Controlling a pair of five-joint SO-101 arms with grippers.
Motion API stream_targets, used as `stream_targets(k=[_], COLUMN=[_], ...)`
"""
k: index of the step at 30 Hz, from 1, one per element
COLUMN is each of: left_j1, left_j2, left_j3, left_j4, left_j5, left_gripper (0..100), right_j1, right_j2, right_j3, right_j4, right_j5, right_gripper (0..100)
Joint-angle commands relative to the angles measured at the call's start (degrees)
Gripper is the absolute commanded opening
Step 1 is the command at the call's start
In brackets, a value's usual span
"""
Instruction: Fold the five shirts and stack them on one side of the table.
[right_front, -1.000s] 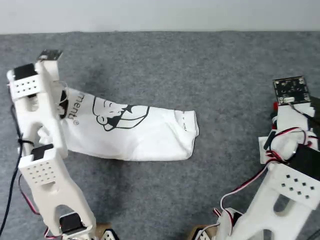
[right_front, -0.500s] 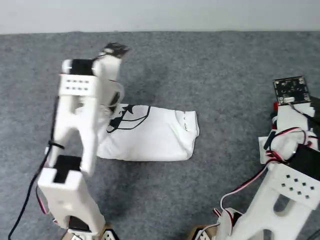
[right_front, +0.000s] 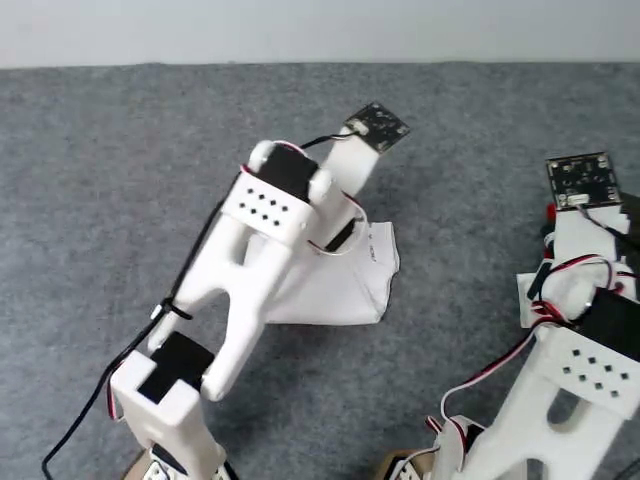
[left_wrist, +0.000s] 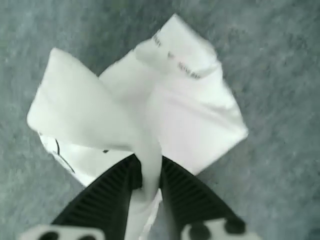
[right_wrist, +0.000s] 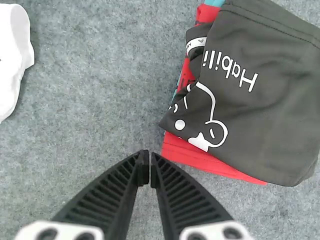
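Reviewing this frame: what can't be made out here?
- High view: the left arm covers most of the white shirt, so how far it is folded is unclear.
- Left wrist view: the left gripper hides the cloth edge it pinches.
- Right wrist view: the dark shirt covers the red shirt; the number of shirts beneath is uncountable, and the frame edge cuts both off.

On the table (right_front: 120, 150) lies the shirt (right_front: 345, 292), stack (right_wrist: 250, 100) (rightward) apart.
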Motion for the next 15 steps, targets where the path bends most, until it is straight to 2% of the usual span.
stream_targets(k=[1, 10, 15], left_j1=[1.76, 2.73, 2.81], left_j2=[0.88, 8.53, 8.53], left_j3=[-0.84, -1.01, -1.19], left_j4=[-3.69, -9.23, -6.15], left_j5=[1.14, 1.14, 1.32], left_gripper=[1, 2, 19], right_j1=[0.66, 0.66, 0.66], right_j2=[-1.63, -1.54, -1.10], right_j3=[-0.44, -0.35, -0.26], right_j4=[-0.31, -0.31, -0.31], right_j5=[-0.18, -0.18, -0.18], right_gripper=[1.2, 1.1, 1.1])
